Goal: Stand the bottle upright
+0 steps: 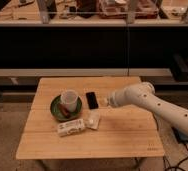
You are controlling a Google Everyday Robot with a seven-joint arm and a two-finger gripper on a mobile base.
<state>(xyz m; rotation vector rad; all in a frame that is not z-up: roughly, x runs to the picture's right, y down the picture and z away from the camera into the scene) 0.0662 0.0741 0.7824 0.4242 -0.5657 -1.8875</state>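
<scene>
The bottle (71, 127) lies on its side on the wooden table (122, 137), pale with a printed label, just in front of the green plate (55, 112). My gripper (107, 101) hovers over the table's middle, right of a black flat object (92, 99) and up and to the right of the bottle, well apart from it. It is shut and holds nothing that I can see. The white arm (157, 106) reaches in from the right.
A white cup (69, 99) stands on the green plate beside a brown item. A small white packet (93, 120) lies right of the bottle. A dark shelf unit runs behind the table. A blue object lies on the floor at the right.
</scene>
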